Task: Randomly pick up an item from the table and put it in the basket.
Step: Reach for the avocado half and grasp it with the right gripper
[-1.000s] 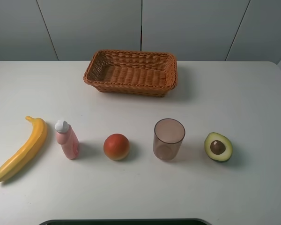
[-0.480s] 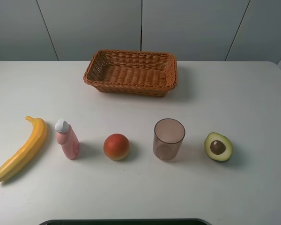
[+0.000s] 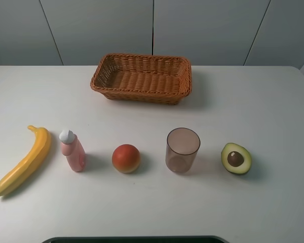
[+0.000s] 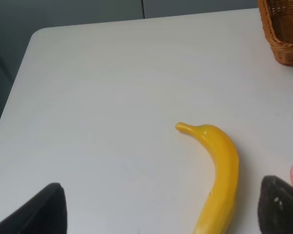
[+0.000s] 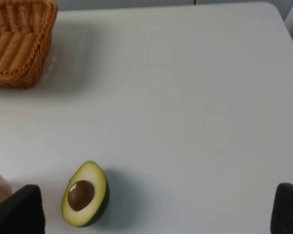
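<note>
A: Which step is this?
B: The start, I think; nothing is picked. The left claw [image 4: 161,209] is spread wide near the banana [image 3: 23,161], the right claw [image 5: 156,209] spread wide near the avocado [image 3: 236,158].
A: Where is the avocado?
B: At the right end of the row on the surface [image 3: 142,207], beside the cup [image 3: 182,150], well apart from the basket [image 3: 142,93]. Cut side up: yellow-green flesh, brown pit. Next the right claw must lower around it.

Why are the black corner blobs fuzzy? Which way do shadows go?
Exterior high view: soft shadows fall right of the green half avocado and brown woven basket. Left wrist view: left gripper fingers blurred. Right wrist view: right gripper fingers blurred too.
</note>
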